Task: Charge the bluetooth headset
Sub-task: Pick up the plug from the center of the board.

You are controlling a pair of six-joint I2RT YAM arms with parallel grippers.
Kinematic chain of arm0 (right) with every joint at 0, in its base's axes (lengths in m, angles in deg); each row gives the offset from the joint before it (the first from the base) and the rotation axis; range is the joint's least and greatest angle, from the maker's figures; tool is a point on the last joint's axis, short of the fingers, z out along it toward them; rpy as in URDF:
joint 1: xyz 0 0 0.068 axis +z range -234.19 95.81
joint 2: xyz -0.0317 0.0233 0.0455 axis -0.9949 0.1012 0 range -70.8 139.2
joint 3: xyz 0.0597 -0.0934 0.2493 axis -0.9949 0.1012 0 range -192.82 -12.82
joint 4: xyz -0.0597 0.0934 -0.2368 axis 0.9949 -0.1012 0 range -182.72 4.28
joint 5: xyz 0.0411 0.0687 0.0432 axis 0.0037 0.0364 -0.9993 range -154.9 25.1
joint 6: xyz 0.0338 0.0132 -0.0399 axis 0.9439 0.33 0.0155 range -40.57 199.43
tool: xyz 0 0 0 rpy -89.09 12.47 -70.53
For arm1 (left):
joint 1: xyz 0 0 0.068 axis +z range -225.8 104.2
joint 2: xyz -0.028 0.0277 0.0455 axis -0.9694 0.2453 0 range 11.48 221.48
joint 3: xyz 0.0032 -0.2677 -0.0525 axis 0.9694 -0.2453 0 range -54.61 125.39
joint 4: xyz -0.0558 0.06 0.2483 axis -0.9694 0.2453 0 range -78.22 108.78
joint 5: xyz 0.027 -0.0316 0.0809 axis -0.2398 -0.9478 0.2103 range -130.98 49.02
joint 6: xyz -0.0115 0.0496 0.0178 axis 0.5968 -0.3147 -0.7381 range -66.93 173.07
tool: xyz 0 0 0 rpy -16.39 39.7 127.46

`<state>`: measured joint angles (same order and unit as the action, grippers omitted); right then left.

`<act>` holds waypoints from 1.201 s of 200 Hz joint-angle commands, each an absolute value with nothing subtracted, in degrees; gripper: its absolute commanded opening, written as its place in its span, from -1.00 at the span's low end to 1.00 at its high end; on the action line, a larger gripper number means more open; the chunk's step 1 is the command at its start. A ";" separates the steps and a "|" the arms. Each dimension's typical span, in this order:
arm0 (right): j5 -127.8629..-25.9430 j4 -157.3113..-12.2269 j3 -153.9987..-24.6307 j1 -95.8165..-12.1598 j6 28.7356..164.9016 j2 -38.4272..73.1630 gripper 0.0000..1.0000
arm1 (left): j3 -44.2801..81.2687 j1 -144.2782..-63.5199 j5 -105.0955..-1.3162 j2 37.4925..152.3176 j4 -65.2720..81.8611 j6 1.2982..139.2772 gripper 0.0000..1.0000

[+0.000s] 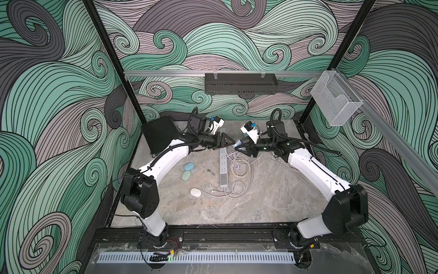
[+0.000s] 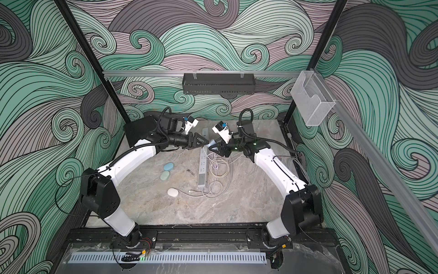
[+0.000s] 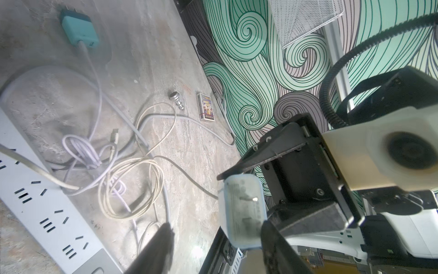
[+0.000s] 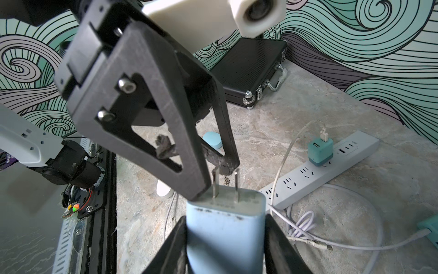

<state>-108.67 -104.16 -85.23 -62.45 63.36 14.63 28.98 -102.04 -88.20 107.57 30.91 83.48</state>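
My right gripper (image 4: 225, 219) is shut on a light blue charger plug (image 4: 225, 237), holding its sides with the two prongs (image 4: 237, 185) pointing outward, above the far end of the white power strip (image 1: 222, 169). Facing it, my left gripper (image 3: 216, 227) stands open at the prong end of the charger plug (image 3: 241, 211). One left fingertip (image 4: 201, 189) touches the edge of the prong face. Three oval headset cases lie on the table: blue (image 1: 189, 166), green (image 1: 186, 175) and white (image 1: 195, 192), the white one with a cable running to it.
Tangled white and lilac cables (image 1: 239, 170) lie beside the strip. A teal adapter (image 4: 320, 151) is plugged into it; another (image 3: 79, 30) lies on the table. A black case (image 1: 161, 135) stands at the back left, a mesh basket (image 1: 334, 99) hangs at the right, a black tray (image 1: 240, 83) on the rear rail.
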 commanded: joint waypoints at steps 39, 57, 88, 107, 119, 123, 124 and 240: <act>-110.23 -103.66 -88.03 -61.24 62.38 16.26 -0.44 | 32.21 -103.46 -92.64 110.57 30.59 84.72 0.02; -109.98 -103.80 -88.40 -60.87 62.55 16.59 -0.44 | 32.49 -103.70 -93.31 110.96 30.46 85.11 -0.04; -109.47 -103.83 -88.81 -60.63 62.56 16.83 -0.44 | 32.75 -104.36 -93.83 111.28 31.56 84.74 -0.14; -109.42 -103.83 -88.94 -60.55 62.60 16.72 -0.44 | 32.93 -104.36 -94.18 111.62 31.86 84.87 -0.33; -109.29 -103.44 -88.80 -60.46 63.11 16.61 -0.36 | 32.86 -104.45 -94.58 111.69 30.98 85.68 -0.54; -109.17 -103.31 -88.72 -60.47 63.32 16.59 -0.29 | 32.84 -104.41 -94.53 111.68 30.54 86.04 -0.61; -109.10 -103.31 -88.70 -60.51 63.38 16.58 -0.27 | 32.84 -104.39 -94.56 111.72 30.43 86.12 -0.62; -130.21 -89.25 -75.10 -69.23 97.39 11.74 0.26 | 28.29 -104.10 -97.63 112.76 10.76 101.68 -1.00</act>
